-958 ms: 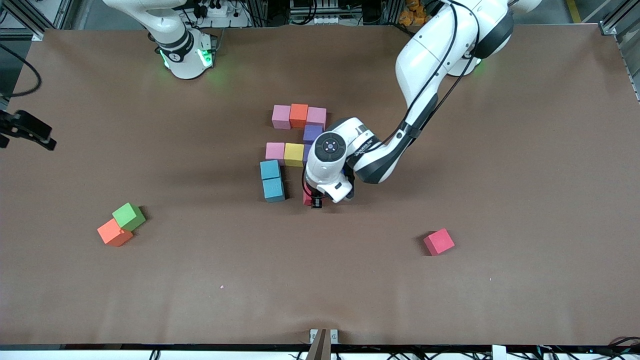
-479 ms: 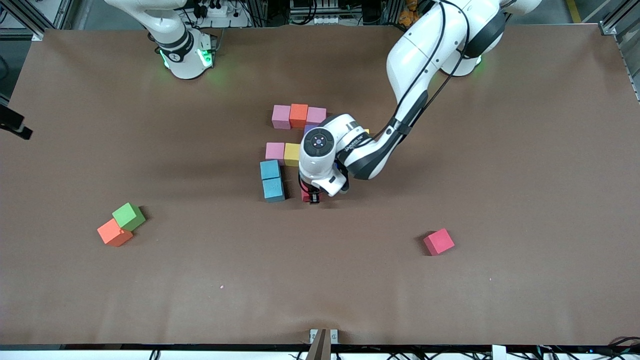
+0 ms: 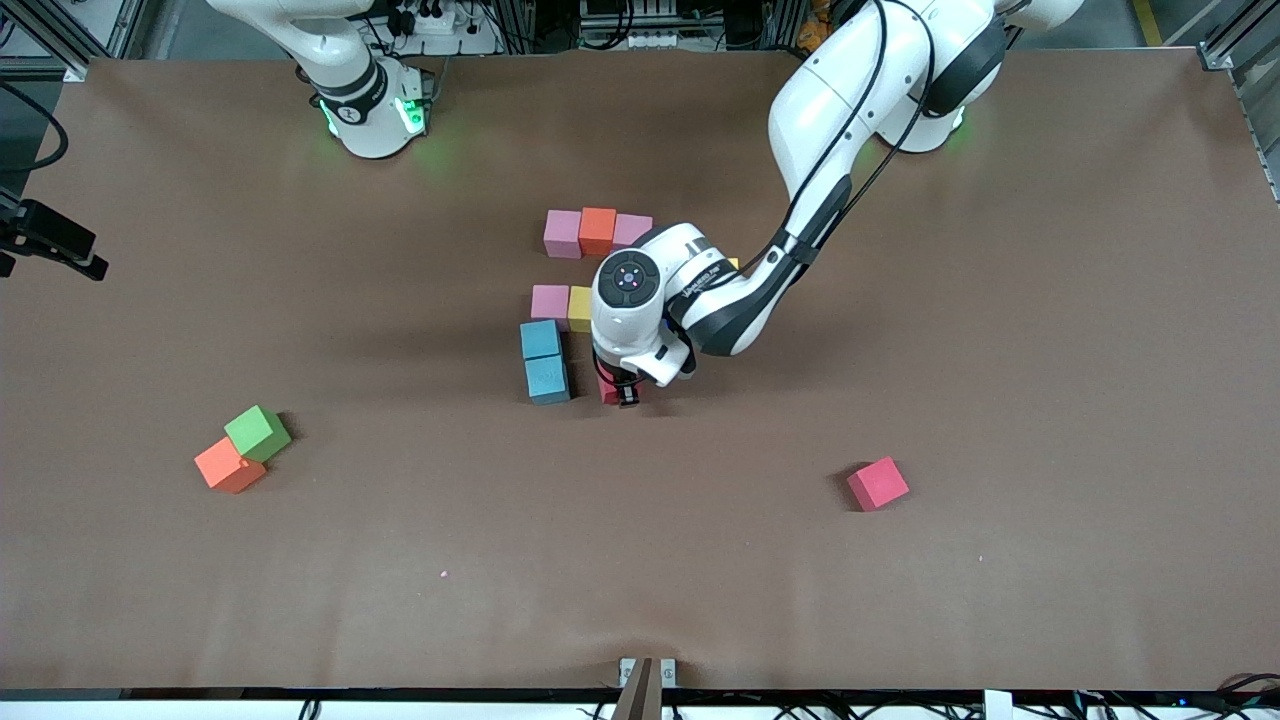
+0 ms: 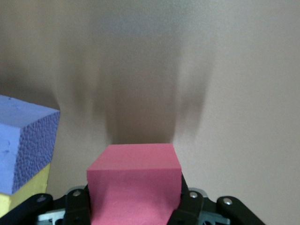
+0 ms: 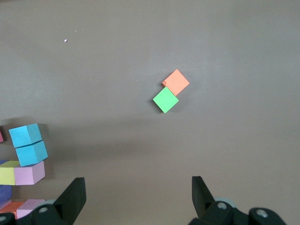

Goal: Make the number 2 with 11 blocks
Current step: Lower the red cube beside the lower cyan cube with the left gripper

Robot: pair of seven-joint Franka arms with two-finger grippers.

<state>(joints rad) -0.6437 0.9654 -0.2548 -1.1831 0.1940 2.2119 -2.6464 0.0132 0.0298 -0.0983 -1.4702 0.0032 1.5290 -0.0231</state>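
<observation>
Red cube (image 4: 134, 180) sits clamped in the left gripper (image 3: 622, 392), low beside the near blue cube (image 3: 547, 379) with a gap between; it seems just off the table. Right gripper (image 5: 136, 197), fingers spread and empty, waits over bare table.

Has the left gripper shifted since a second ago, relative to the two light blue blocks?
Yes. The left gripper, shut on a red block, has moved closer to the light blue blocks, which stayed put.

Unfinished number 2 (image 3: 585, 300) mid-table: pink, orange, yellow, light blue cubes edge to edge. Red cube (image 4: 135, 180) clamped beside it; another red cube (image 3: 878, 484) well apart.
</observation>
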